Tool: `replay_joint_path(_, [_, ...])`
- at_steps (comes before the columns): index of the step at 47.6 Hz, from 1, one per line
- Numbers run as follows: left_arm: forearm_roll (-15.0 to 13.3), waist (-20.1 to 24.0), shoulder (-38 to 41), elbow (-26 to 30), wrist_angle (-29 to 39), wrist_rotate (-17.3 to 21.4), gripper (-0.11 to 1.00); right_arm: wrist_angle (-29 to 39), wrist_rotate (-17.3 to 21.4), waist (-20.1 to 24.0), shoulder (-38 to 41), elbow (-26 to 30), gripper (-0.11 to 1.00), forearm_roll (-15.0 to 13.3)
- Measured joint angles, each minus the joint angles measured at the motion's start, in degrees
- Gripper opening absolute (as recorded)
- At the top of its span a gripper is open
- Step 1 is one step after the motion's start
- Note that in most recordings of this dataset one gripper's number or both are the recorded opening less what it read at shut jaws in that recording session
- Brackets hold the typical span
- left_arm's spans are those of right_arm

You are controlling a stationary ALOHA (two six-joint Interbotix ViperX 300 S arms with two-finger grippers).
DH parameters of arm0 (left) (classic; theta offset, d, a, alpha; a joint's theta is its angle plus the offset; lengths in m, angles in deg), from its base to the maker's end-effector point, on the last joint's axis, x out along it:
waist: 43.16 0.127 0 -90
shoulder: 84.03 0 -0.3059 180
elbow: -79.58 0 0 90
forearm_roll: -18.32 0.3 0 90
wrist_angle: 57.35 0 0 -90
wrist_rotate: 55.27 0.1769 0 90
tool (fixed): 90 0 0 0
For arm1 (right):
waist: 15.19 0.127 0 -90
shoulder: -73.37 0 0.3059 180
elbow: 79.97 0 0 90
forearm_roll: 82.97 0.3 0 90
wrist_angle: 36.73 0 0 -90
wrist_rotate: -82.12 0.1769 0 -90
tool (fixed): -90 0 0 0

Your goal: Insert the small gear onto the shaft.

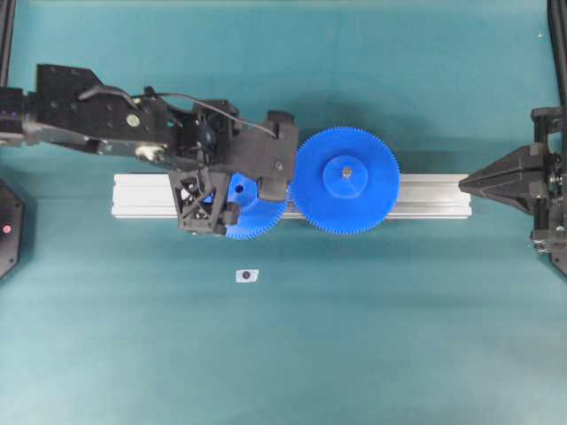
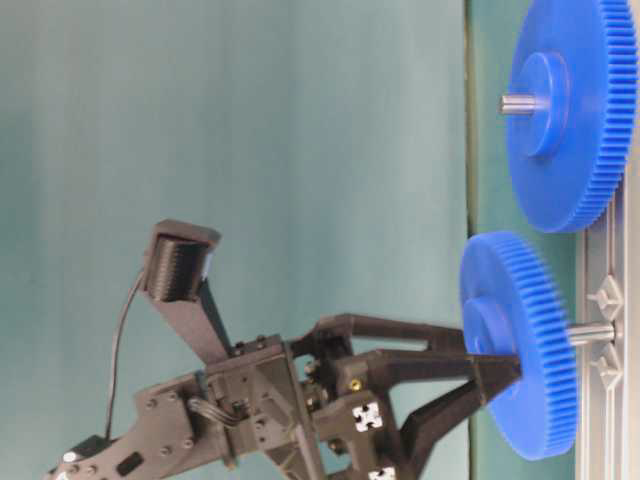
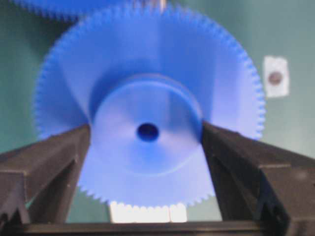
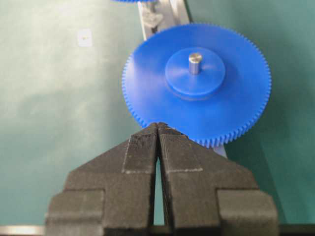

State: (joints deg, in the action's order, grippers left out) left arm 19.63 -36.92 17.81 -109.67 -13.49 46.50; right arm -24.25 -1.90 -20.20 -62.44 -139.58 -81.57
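Left gripper, jaws spread beside its hub, grips the small gear tilted at the shaft's end, not yet meshing the wider gear; right gripper rests closed.

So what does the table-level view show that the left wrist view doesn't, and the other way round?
Only the table-level view shows the shaft running from the small gear into the rail, and the wider gear's pin. Only the left wrist view shows the small gear's empty-looking centre hole and a small white piece lying on the table. Both show the left pincer gripping either side of the hub.
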Motion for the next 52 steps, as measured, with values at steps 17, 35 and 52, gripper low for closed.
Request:
replay_joint_path(17, [0.00, 0.09, -2.55, 1.67, 0.44, 0.09, 0.90, -0.09, 0.09, 0.00, 0.00, 0.00, 0.05, 0.09])
replay_joint_path(35, [0.00, 0.09, -5.19, 3.43, 1.58, 0.00, 0.90, -0.09, 0.09, 0.00, -0.09, 0.00, 0.05, 0.09])
replay_joint_path(52, [0.00, 0.09, -5.27, 3.43, 1.58, 0.00, 0.90, 0.00, 0.09, -0.09, -0.09, 0.00, 0.05, 0.09])
